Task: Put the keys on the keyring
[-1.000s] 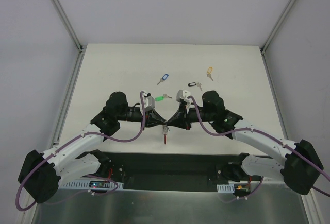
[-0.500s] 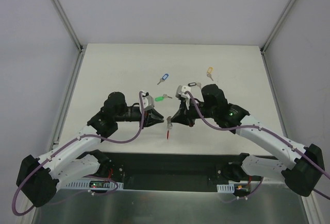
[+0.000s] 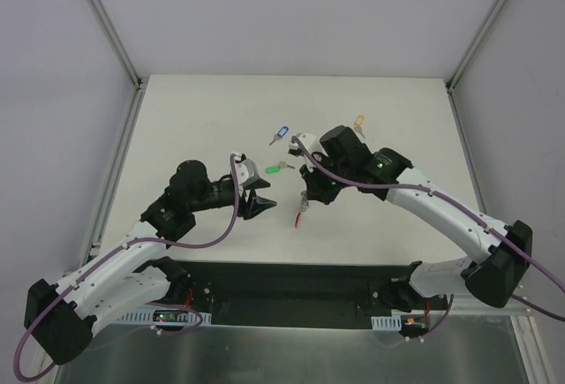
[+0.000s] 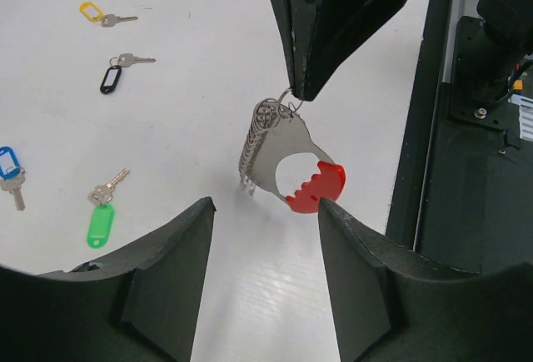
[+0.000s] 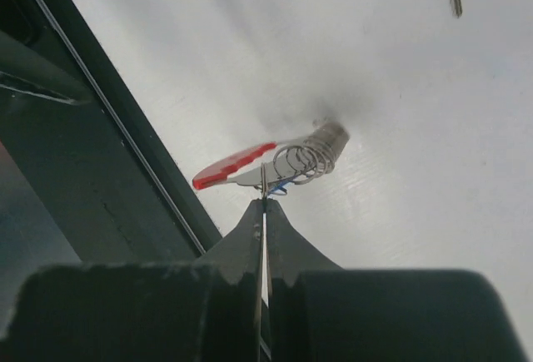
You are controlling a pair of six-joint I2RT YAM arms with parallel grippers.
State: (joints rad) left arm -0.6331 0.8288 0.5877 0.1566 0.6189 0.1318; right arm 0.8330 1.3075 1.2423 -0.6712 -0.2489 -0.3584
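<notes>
Right end effector point(image 5: 264, 204), pointing down, clenches the keyring point(image 4: 268, 158); left end effector point(image 4: 265, 205) faces it, released.

Bright, even, diffuse light from above; we note no hard glare on the white table point(image 3: 203, 119). Shadows are soft and faint: a grey smudge beneath the keyring point(image 5: 237, 165) in the right wrist view. There the right gripper point(image 5: 263, 205) sits near the lens, dark and blurred. In the left wrist view we find the centre sharp, the left gripper point(image 4: 263, 212) black and soft-edged.
</notes>
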